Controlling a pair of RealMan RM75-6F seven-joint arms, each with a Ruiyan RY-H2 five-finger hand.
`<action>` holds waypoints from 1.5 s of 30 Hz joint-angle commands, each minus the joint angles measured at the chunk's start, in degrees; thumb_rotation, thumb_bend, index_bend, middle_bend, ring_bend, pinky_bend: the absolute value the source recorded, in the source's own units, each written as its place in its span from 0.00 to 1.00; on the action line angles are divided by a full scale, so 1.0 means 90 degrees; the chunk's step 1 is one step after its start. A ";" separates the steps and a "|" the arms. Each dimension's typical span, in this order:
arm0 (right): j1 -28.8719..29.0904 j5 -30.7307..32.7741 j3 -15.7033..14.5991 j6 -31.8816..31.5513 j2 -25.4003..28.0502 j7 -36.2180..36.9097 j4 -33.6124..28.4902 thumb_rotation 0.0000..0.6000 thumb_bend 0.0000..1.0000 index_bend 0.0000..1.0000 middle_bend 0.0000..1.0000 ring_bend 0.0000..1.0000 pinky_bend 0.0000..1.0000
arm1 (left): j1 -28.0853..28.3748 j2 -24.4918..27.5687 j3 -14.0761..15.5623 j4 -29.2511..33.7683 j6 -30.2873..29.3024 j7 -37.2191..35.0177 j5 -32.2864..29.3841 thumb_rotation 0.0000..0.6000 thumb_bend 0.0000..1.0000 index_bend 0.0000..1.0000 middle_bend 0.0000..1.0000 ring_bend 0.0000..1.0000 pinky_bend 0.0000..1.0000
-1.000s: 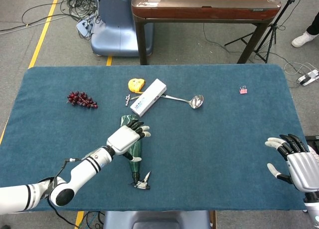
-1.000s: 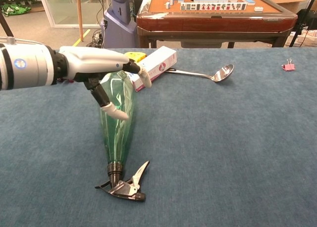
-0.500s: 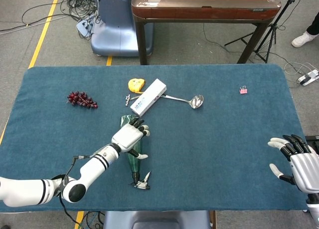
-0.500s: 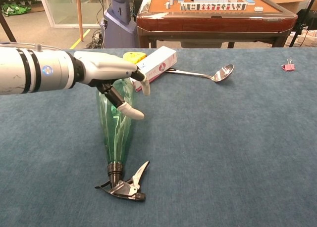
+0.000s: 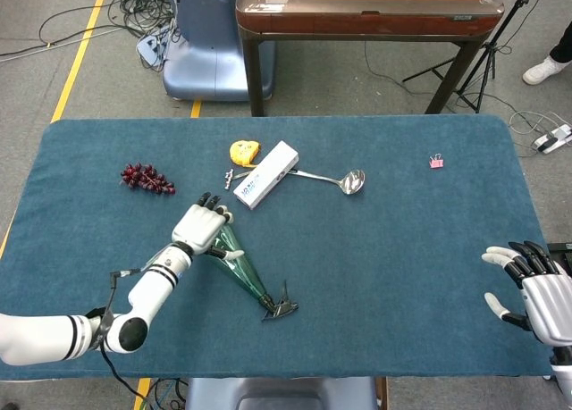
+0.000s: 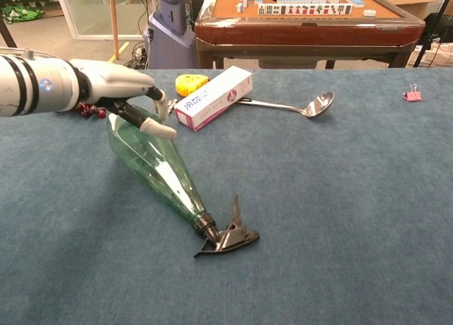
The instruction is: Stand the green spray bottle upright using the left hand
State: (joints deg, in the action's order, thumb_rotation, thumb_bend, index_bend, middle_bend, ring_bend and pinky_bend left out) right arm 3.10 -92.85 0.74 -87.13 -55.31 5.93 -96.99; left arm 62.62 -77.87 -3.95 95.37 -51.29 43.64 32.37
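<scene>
— Where is the green spray bottle (image 6: 157,167) right now?

— I see it lying on its side on the table (image 5: 402,249), fat base toward the far left, black trigger head (image 6: 228,236) pointing near and to the right.

— And my left hand (image 5: 198,229)?

— It sits over the bottle's base end, palm down, fingers (image 6: 157,129) draped across the top of the wide part and touching it. I cannot tell whether they are actually gripping it or only resting on it.

— Anything close by?

— The white box (image 6: 213,97) lies just beyond the hand, with the ladle (image 6: 294,108) to its right and the grapes (image 5: 147,178) off to the left.

— The right hand (image 5: 529,291)?

— Over the table's near right edge, fingers spread, holding nothing, well apart from the bottle.
</scene>
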 commanded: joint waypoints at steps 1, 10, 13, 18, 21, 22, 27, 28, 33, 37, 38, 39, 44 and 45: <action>0.0009 -0.0009 0.0005 0.0002 -0.0003 -0.0010 -0.0008 1.00 0.25 0.31 0.28 0.14 0.13 | -0.0037 0.0223 0.0128 -0.0022 0.0080 -0.0044 -0.0185 0.21 0.09 0.28 0.22 0.00 0.00; 0.0037 -0.0038 0.0015 0.0011 -0.0015 -0.0059 -0.0052 1.00 0.25 0.31 0.28 0.14 0.13 | -0.0062 0.0739 0.0500 0.0048 0.0273 -0.0004 -0.0654 0.20 0.09 0.30 0.25 0.00 0.00; 0.0047 -0.0040 0.0015 0.0023 -0.0024 -0.0059 -0.0052 1.00 0.25 0.31 0.28 0.14 0.13 | 0.0005 0.0933 0.0635 0.0199 0.0338 0.0088 -0.0952 0.20 0.09 0.30 0.26 0.00 0.00; 0.0061 -0.0031 0.0023 0.0037 -0.0029 -0.0049 -0.0039 1.00 0.25 0.31 0.28 0.14 0.13 | 0.0024 0.1198 0.0604 0.0499 0.0325 -0.0105 -0.1070 0.20 0.09 0.33 0.28 0.00 0.00; 0.0066 -0.0021 0.0021 0.0051 -0.0035 -0.0044 -0.0029 1.00 0.25 0.31 0.28 0.14 0.13 | -0.0392 0.1184 0.0386 0.0577 -0.0103 -0.0766 0.0171 0.20 0.09 0.31 0.28 0.00 0.00; 0.0067 -0.0019 0.0019 0.0056 -0.0035 -0.0046 -0.0028 1.00 0.25 0.31 0.28 0.14 0.13 | -0.0508 0.1185 0.0330 0.0619 -0.0185 -0.0985 0.0514 0.20 0.09 0.30 0.27 0.00 0.00; 0.0062 -0.0011 0.0013 0.0057 -0.0049 -0.0050 -0.0027 1.00 0.25 0.31 0.28 0.14 0.13 | -0.1002 0.1173 0.0203 0.0792 -0.0390 -0.2060 0.2346 0.53 0.09 0.26 0.25 0.00 0.00; 0.0063 -0.0011 0.0009 0.0062 -0.0052 -0.0051 -0.0026 1.00 0.25 0.31 0.28 0.14 0.13 | -0.1043 0.1153 0.0229 0.0804 -0.0415 -0.2118 0.2618 0.64 0.09 0.26 0.24 0.00 0.00; 0.0069 -0.0002 0.0005 0.0082 -0.0063 -0.0052 -0.0025 1.00 0.25 0.31 0.28 0.14 0.13 | -0.1123 0.0974 0.0408 0.0901 -0.0487 -0.1942 0.3596 1.00 0.09 0.24 0.22 0.00 0.00; 0.0082 0.0018 0.0007 0.0112 -0.0062 -0.0056 -0.0031 1.00 0.25 0.31 0.28 0.14 0.13 | -0.1095 0.0716 0.0419 0.0970 -0.0472 -0.1637 0.3851 1.00 0.09 0.23 0.22 0.00 0.00; 0.0084 0.0014 0.0007 0.0113 -0.0061 -0.0060 -0.0033 1.00 0.25 0.31 0.28 0.14 0.13 | -0.1081 0.0659 0.0417 0.0977 -0.0462 -0.1555 0.3883 1.00 0.09 0.23 0.22 0.00 0.00; 0.0086 0.0010 0.0007 0.0111 -0.0060 -0.0064 -0.0038 1.00 0.25 0.31 0.28 0.14 0.13 | -0.1060 0.0580 0.0417 0.0977 -0.0456 -0.1412 0.3916 1.00 0.09 0.23 0.22 0.00 0.00; 0.0076 0.0012 0.0002 0.0099 -0.0051 -0.0078 -0.0054 1.00 0.25 0.31 0.28 0.14 0.13 | -0.0982 0.0175 0.0411 0.0834 -0.0570 -0.0409 0.3662 1.00 0.09 0.23 0.22 0.00 0.00; 0.0066 0.0015 -0.0002 0.0089 -0.0044 -0.0081 -0.0057 1.00 0.25 0.31 0.28 0.14 0.13 | -0.0959 0.0048 0.0404 0.0807 -0.0612 -0.0095 0.3466 1.00 0.09 0.23 0.22 0.00 0.00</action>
State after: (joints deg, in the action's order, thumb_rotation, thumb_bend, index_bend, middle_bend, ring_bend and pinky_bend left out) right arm 3.72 -92.73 0.74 -86.30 -55.72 5.21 -97.49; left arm 53.54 -74.74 -0.25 103.37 -55.86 37.30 66.27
